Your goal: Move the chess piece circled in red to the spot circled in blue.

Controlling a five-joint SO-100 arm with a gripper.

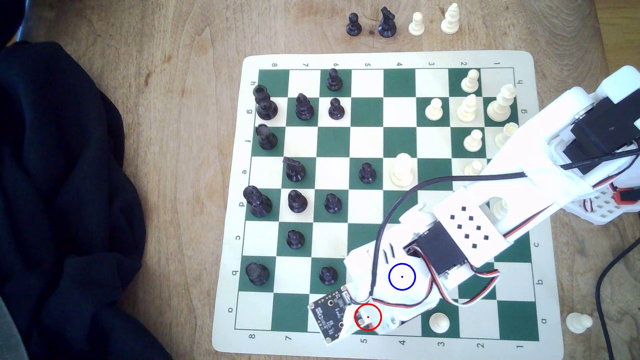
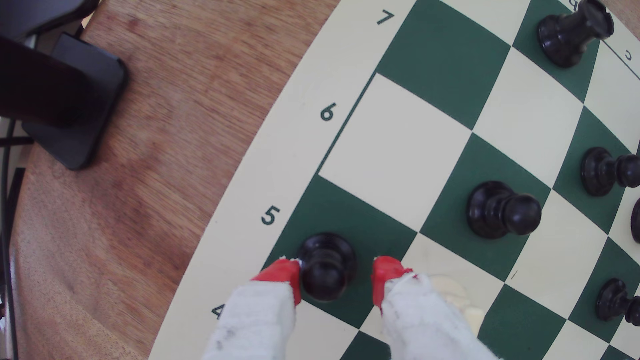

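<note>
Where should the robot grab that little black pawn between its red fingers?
Around the narrow neck just under the ball head of the black pawn, coming straight down from above. It stands upright on its green square, and the open gripper already has one finger either side; one red fingertip seems to touch it.

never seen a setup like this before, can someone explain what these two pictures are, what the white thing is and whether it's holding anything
The white thing is a small robot arm reaching over a green and cream chess board on a wooden table. One picture is taken from above by a camera off the arm. The other comes from a camera on the arm's wrist, looking down past its end effector, which has two red-tipped fingers. A black pawn stands between them on a green square beside the number 5. One finger touches it, the other stands apart, so it is not gripped yet. The blue circle marks its destination.
</note>
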